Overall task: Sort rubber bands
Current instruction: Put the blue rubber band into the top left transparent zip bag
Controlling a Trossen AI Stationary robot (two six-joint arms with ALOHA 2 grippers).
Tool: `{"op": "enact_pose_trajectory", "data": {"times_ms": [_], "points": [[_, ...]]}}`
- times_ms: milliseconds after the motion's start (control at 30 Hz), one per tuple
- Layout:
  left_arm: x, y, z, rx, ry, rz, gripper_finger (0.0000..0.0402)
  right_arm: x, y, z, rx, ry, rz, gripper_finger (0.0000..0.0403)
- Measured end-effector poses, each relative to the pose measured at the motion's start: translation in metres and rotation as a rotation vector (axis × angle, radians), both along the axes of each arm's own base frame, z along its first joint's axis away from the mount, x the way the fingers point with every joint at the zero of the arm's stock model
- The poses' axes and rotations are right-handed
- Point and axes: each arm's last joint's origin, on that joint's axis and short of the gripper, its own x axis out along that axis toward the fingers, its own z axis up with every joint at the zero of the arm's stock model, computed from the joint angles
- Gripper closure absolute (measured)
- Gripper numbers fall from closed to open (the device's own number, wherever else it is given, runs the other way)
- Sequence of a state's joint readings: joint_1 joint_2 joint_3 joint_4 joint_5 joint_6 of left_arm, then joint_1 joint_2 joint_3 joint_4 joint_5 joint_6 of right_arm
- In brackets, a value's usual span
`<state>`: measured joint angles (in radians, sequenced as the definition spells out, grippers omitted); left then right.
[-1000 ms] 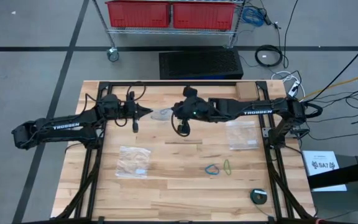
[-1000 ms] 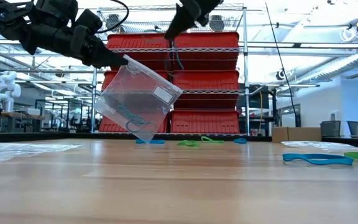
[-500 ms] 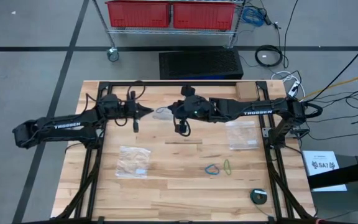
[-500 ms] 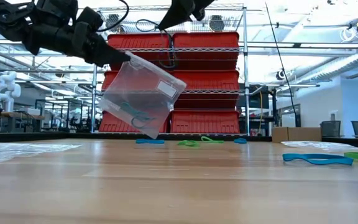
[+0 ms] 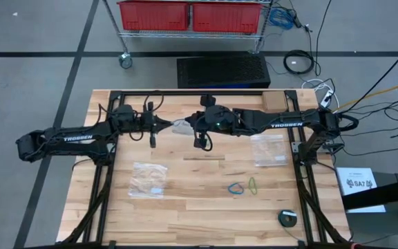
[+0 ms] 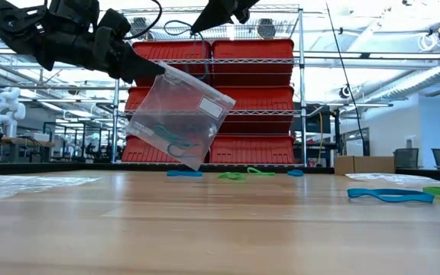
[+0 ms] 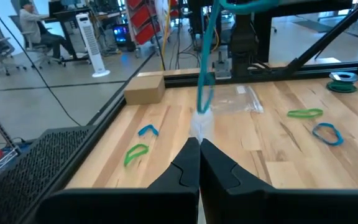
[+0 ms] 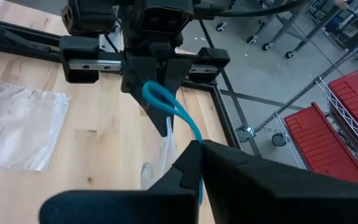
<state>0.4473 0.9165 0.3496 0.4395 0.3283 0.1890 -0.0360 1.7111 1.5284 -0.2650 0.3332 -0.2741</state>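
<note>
Holding a teal rubber band (image 8: 166, 107) pinched in my right claw (image 8: 199, 148), I have it hanging just above the mouth of the clear bag (image 6: 178, 114) that my left claw (image 7: 199, 144) keeps clamped by its top corner, both claws meeting in the air over the far middle of the table (image 5: 185, 207). Compared with a second ago, the bag has swung up and tipped a little more level in the low view, and the right claw has edged closer to the left one, so the band now dangles right at the bag's opening. A few teal bands (image 6: 170, 140) already lie inside the bag, low against its wall. I read this as the drop-in step for one more teal loop being nearly lined up; the floppy band could still catch on the bag's lip. Further out on the table, a blue band (image 5: 235, 187) and a yellow-green band (image 5: 253, 185) lie side by side toward the near right, more loose bands (image 6: 232, 176) sit near the far edge, and two other clear bags (image 5: 149, 178) rest flat, one to the near left and one to the right. Sorting looks partway through.
</note>
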Motion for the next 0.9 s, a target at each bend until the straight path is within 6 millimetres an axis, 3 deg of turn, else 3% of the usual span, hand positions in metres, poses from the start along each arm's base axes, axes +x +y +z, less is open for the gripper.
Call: {"op": "enact_pose_trajectory", "data": {"times_ms": [333, 600, 900], "points": [[0.0, 0.0, 0.0, 0.002, -0.004, 0.001, 0.0401, 0.001, 0.0, -0.002, 0.003, 0.0, -0.001, 0.0403], [0.0, 0.0, 0.001, 0.003, -0.007, 0.001, 0.0401, 0.008, -0.002, -0.014, 0.01, 0.033, -0.01, 0.0403], [0.0, 0.0, 0.001, 0.004, -0.007, 0.001, 0.0401, 0.013, -0.019, -0.033, 0.095, 0.096, -0.037, 0.0403]]}}
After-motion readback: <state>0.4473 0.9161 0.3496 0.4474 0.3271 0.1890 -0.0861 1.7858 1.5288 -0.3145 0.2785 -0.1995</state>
